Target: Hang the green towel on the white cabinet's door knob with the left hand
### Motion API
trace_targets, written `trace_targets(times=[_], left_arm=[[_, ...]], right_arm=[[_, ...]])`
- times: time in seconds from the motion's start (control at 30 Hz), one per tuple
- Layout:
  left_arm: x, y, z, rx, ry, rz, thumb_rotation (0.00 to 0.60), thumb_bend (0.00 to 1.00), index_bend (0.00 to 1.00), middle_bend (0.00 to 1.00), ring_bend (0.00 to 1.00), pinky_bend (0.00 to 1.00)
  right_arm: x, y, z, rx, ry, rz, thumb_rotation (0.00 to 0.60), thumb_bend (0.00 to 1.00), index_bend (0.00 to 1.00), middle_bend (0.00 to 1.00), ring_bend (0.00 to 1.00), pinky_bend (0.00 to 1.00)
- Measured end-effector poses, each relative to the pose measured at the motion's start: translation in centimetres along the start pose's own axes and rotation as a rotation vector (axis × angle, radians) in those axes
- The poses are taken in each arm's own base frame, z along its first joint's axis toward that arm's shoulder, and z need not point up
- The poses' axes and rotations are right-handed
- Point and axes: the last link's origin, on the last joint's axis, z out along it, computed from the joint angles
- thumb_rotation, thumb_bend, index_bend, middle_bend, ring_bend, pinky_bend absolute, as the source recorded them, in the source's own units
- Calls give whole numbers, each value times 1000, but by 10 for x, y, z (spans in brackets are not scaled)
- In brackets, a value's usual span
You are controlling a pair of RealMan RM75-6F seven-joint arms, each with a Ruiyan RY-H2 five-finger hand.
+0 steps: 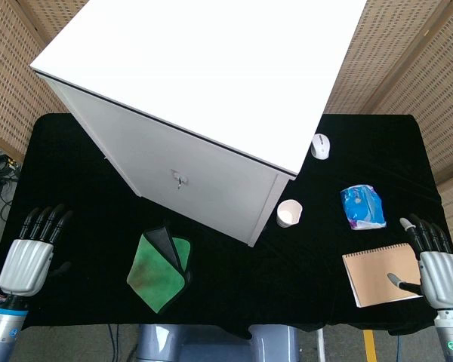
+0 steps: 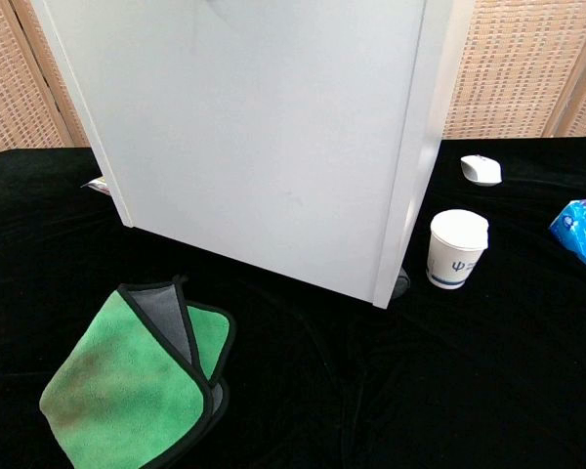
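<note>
The green towel (image 1: 160, 269) with a dark trim lies folded on the black table in front of the white cabinet (image 1: 204, 90); the chest view shows the towel (image 2: 127, 381) at lower left. The small metal door knob (image 1: 180, 180) sticks out of the cabinet's front door, above the towel. My left hand (image 1: 32, 253) is held above the table at the far left, fingers apart and holding nothing, well left of the towel. At the far right my right hand (image 1: 432, 260) hovers with fingers apart beside a notebook. Neither hand shows in the chest view.
A paper cup (image 1: 289, 213) stands at the cabinet's right corner. A white mouse (image 1: 321, 146) lies behind it. A blue packet (image 1: 363, 205) and a brown spiral notebook (image 1: 379, 275) lie at the right. The black table (image 1: 287, 286) ends just below the towel.
</note>
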Motion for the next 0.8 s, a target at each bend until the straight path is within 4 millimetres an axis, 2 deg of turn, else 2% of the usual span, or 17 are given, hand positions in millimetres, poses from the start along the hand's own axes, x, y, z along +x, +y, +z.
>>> trace_targets(times=[0.7,0.77,0.8], left_arm=[[-10,11,1,-56,-50,3,600,0,24,0,0,0],[-14,14,2,-70,-68,7,600,0,22,37,7,0],[-16,16,3,-75,-75,10,600,2,20,104,45,27]], right_arm=[[1,1,0,-11,-1,4,600,66,0,0,0,0],[2,1,0,-12,2,7,600,66,0,0,0,0],[2,1,0,-10,4,8,600,66,0,0,0,0]])
